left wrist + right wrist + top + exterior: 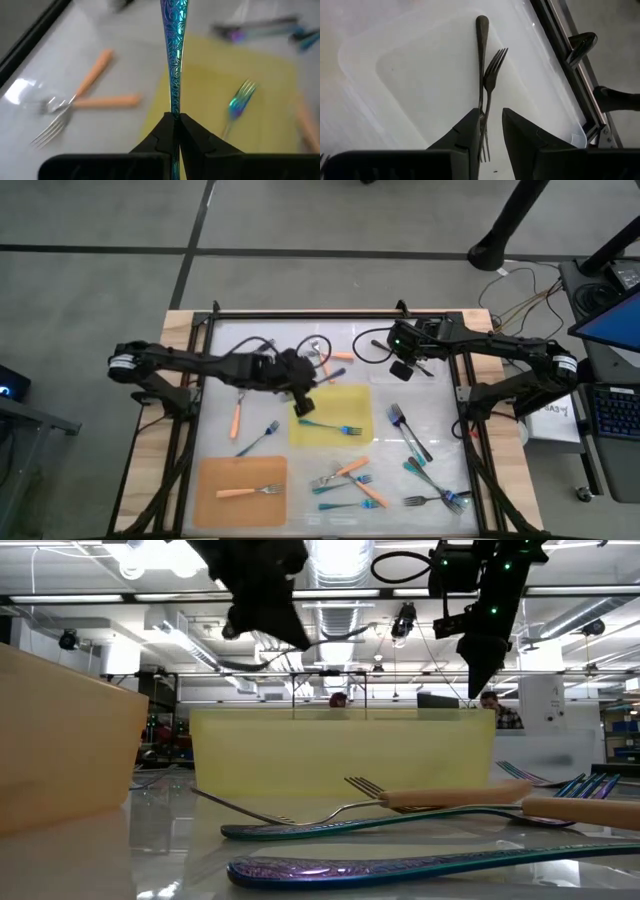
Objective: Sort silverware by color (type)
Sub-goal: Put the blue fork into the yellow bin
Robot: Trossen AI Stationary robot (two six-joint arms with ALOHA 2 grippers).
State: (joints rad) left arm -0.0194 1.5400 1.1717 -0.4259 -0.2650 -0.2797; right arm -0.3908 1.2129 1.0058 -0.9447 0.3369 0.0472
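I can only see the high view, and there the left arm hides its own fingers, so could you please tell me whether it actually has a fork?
Observer: Yes. In the left wrist view the left gripper is shut on an iridescent blue-teal fork. The fork's patterned handle sticks out ahead of the fingers, over the edge of the yellow mat.
Operator: Thank you. And what is under the right gripper?
Observer: Its wrist view shows the right gripper with fingers apart above two dark forks. They lie side by side in a clear tray. Neither finger touches them.
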